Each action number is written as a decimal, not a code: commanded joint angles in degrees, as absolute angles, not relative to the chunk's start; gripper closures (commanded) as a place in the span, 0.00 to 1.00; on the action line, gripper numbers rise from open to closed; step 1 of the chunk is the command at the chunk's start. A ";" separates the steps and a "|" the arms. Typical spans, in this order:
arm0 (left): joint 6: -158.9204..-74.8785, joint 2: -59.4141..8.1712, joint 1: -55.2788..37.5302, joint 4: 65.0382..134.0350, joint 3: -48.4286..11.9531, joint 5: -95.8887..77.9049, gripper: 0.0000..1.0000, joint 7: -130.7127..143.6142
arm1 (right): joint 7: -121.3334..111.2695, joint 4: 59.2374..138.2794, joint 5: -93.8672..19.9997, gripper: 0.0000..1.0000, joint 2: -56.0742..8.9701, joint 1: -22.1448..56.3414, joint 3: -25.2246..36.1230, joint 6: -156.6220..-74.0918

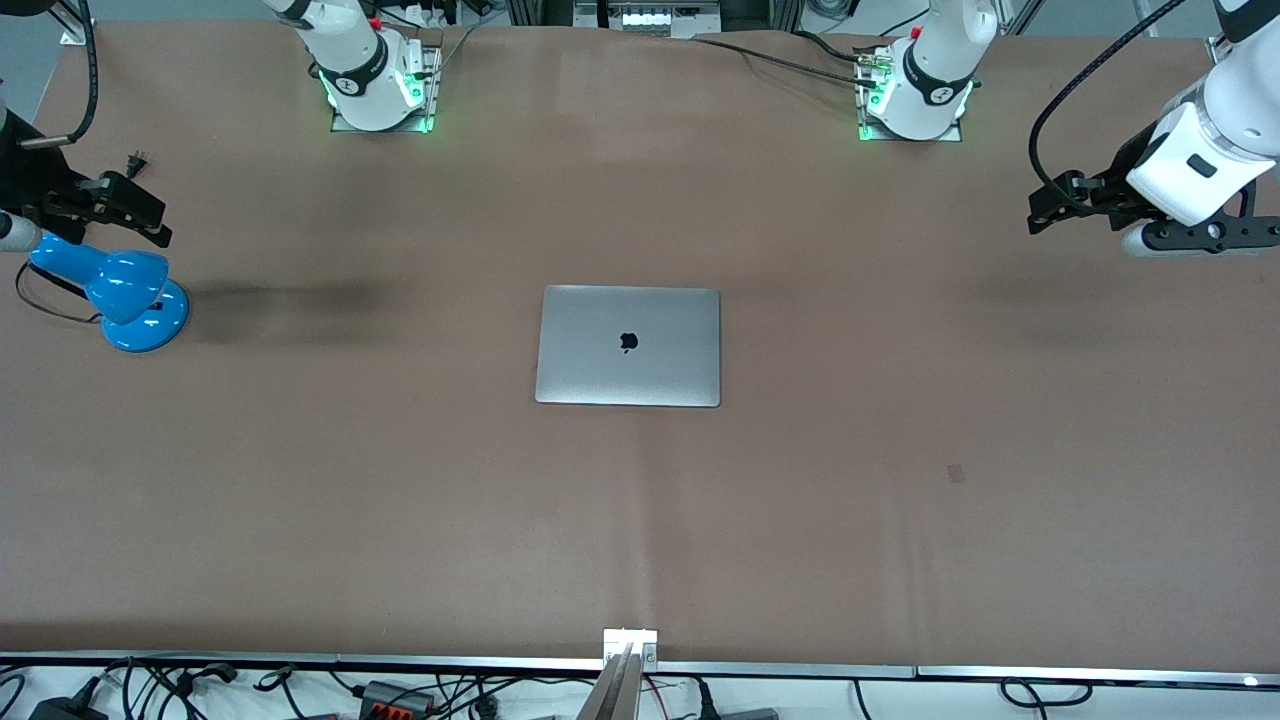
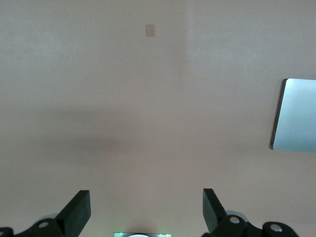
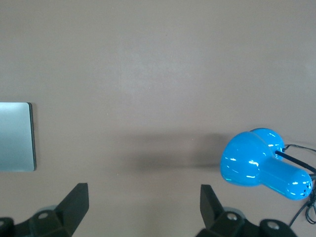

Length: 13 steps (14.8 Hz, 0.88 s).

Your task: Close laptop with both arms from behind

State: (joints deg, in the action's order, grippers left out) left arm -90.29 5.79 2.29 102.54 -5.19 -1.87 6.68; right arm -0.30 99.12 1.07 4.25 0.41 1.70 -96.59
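Laptop (image 1: 628,346) shut flat mid-desk (image 1: 400,500), left gripper (image 2: 146,210) wide open, empty, over its end, right gripper (image 3: 144,207) wide open, empty, by lamp (image 1: 125,293)

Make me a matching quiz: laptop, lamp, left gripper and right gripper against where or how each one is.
1. laptop
2. lamp
3. left gripper
4. right gripper

A. open, up beside the lamp
B. closed, flat mid-table
C. blue, at the right arm's end
D. open, over bare table at the left arm's end

Pairs: 1-B, 2-C, 3-D, 4-A
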 commanded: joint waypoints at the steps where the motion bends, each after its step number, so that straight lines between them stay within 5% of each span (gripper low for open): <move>1: -89.03 5.80 1.67 101.51 -4.13 -2.64 0.00 5.89 | -1.14 99.14 1.41 0.00 3.96 -0.09 1.14 -97.73; 13: -88.95 5.71 1.85 101.51 -4.13 -3.52 0.00 6.06 | -1.05 98.96 1.32 0.00 3.52 -1.57 0.45 -98.09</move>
